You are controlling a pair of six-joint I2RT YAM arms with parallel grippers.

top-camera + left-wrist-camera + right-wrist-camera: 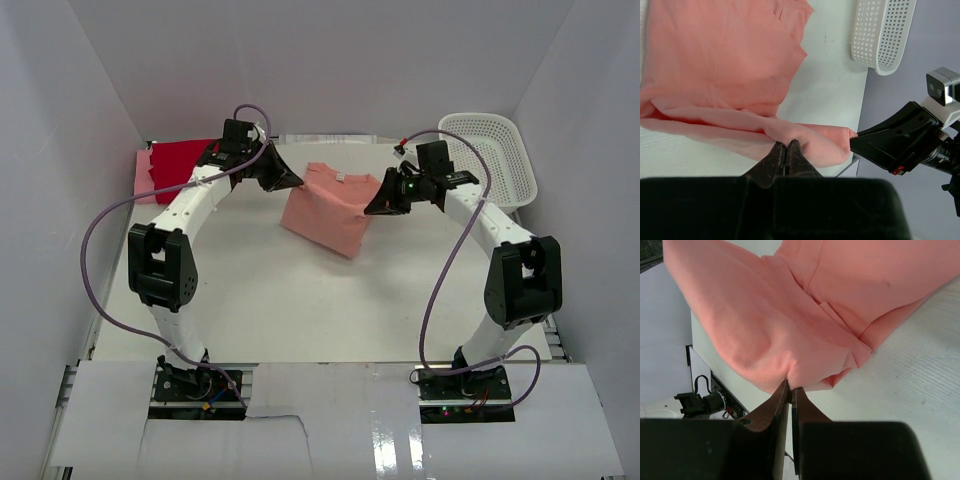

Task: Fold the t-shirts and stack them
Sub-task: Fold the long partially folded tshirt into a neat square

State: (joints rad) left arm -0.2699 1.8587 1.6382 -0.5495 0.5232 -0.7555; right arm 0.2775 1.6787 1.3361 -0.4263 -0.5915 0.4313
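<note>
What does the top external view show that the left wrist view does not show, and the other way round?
Only the top external view shows the red t-shirt, folded at the far left of the table, with the pale pink t-shirt showing at its left edge. Only the left wrist view shows from close by the left gripper shut on a fold of the salmon t-shirt. Both views show that shirt, the white basket and the right gripper pinching the shirt's edge.
</note>
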